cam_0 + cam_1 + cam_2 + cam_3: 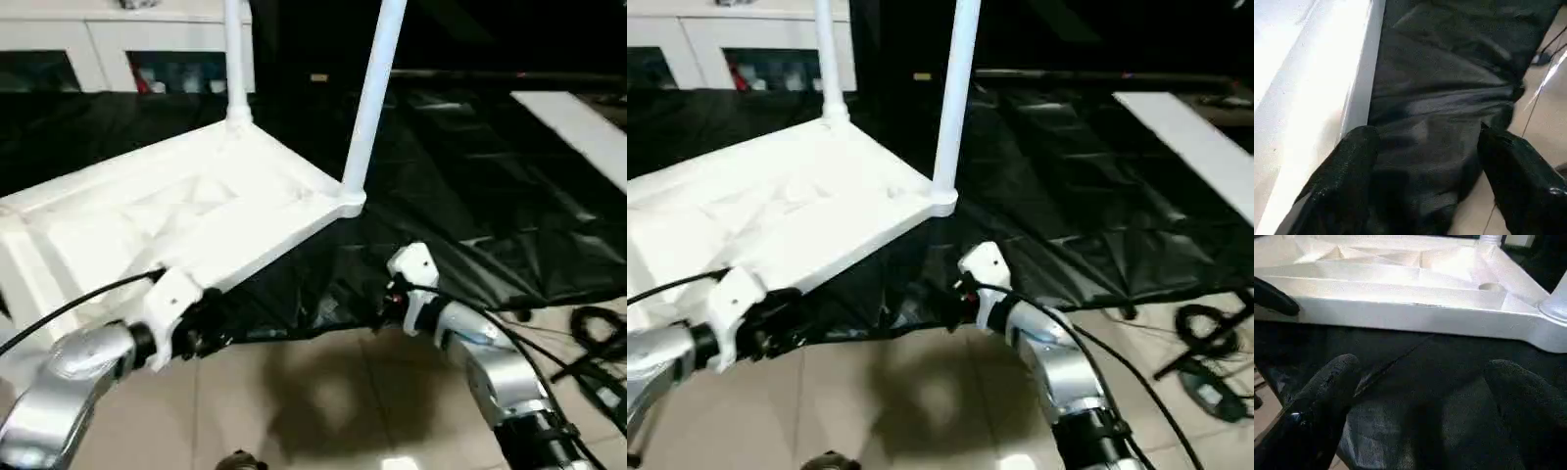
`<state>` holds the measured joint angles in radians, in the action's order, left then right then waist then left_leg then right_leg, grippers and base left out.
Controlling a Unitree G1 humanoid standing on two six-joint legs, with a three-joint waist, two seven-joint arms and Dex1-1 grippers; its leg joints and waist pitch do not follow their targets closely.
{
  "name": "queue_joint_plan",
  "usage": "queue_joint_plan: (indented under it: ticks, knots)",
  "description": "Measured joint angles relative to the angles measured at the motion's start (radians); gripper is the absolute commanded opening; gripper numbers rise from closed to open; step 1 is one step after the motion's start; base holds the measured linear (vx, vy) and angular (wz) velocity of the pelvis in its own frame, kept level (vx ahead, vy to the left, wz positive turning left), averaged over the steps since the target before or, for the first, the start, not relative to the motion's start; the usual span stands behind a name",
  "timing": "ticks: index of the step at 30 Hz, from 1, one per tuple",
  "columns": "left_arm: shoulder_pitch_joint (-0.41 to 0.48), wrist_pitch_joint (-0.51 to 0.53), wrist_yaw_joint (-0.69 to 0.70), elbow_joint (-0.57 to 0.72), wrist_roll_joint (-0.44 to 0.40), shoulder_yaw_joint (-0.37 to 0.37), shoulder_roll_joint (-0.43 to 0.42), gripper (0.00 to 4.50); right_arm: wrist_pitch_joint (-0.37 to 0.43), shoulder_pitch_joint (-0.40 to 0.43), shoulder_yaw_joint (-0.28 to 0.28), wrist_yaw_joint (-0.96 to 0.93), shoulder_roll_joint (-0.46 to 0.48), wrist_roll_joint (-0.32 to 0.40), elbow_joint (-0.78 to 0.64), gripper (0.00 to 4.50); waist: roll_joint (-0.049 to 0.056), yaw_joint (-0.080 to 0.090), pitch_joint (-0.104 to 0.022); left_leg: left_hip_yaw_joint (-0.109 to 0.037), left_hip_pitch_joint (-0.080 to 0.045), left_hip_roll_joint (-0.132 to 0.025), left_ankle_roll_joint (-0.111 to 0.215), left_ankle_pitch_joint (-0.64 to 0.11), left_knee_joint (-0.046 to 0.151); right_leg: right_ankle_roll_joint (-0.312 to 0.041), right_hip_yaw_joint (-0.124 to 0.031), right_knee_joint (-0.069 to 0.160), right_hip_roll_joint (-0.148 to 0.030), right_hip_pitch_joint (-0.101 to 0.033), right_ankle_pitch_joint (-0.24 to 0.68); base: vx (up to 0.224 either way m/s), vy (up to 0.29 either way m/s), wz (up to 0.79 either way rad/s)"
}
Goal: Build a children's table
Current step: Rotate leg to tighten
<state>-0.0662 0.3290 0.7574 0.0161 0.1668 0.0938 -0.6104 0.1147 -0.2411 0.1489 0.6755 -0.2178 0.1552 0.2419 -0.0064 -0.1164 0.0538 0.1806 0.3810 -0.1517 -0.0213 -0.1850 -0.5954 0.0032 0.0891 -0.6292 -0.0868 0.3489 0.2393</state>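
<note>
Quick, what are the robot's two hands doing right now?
Left gripper: jaws open, holding nothing, beside the table top rim.
Right gripper: jaws wide open, holding nothing.

- An indoor room set up as a robot test space, home-like in its furnishing.
- Glossy beige floor tiles (323, 392) underfoot.
- A crinkled black plastic sheet (460, 196) spread over the work area.
- A white cabinet (118, 44) with glass doors behind.
- Loose black cables (1205, 362) trailing on the tiles.
</note>
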Motion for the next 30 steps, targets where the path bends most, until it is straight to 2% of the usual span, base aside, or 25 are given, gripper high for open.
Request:
queue_joint_plan:
  ticks: [4,12,19,24,27,28,30]
  knots:
    - [-0.055,-0.025,-0.005,-0.076,-0.049,0.015,-0.005,3.66,0.026,0.018,-0.007,-0.011,-0.012,0.001,-0.014,4.5,0.009,0.002,0.001,0.0,-0.001,0.0,0.0,0.0,0.0,-0.001,0.0,-0.001,0.0,0.0,-0.001,0.0,0.0,0.0]
    - [-0.127,-0.096,-0.052,-0.204,-0.099,0.022,0.001,3.66,0.038,0.043,-0.014,-0.027,-0.013,0.002,-0.046,4.5,0.012,0.003,0.001,0.0,0.0,0.0,0.0,0.0,0.0,-0.001,0.0,-0.001,0.0,0.001,-0.001,0.0,0.0,0.0]
    - [-0.157,-0.158,-0.095,-0.269,-0.091,-0.014,0.055,3.66,0.054,0.047,-0.024,-0.051,-0.012,0.005,-0.088,4.5,0.012,0.002,0.001,0.0,0.003,0.0,0.0,0.0,0.0,-0.002,0.0,0.001,0.0,0.003,0.0,0.0,0.0,0.0]
    - [-0.14,-0.195,-0.12,-0.227,-0.03,-0.082,0.096,3.66,0.053,0.07,-0.044,-0.104,0.004,0.005,-0.126,4.5,0.011,0.003,0.001,0.0,0.004,0.0,0.0,0.0,0.0,-0.002,0.0,0.001,0.0,0.003,0.0,0.0,0.0,0.0]
    - [-0.07,-0.187,-0.214,-0.079,0.034,-0.167,0.198,3.66,0.059,0.111,-0.093,-0.185,0.044,0.011,-0.171,4.5,0.01,0.003,0.0,0.001,0.004,0.0,0.0,0.0,0.0,-0.002,0.0,0.004,0.0,0.003,0.001,0.0,0.0,0.0]
    - [-0.047,-0.177,-0.273,-0.03,0.039,-0.177,0.247,3.66,0.06,0.124,-0.105,-0.212,0.059,0.013,-0.186,4.5,0.009,0.003,0.0,0.002,0.005,0.0,0.0,0.0,0.0,-0.002,0.0,0.004,0.0,0.003,0.001,0.0,0.0,0.0]
    - [-0.024,-0.171,-0.331,0.005,0.041,-0.178,0.276,3.66,0.06,0.128,-0.105,-0.231,0.069,0.014,-0.198,4.5,0.007,0.004,0.0,0.002,0.005,-0.001,0.0,0.0,0.0,-0.002,0.0,0.004,0.0,0.003,0.001,0.0,0.0,0.0]
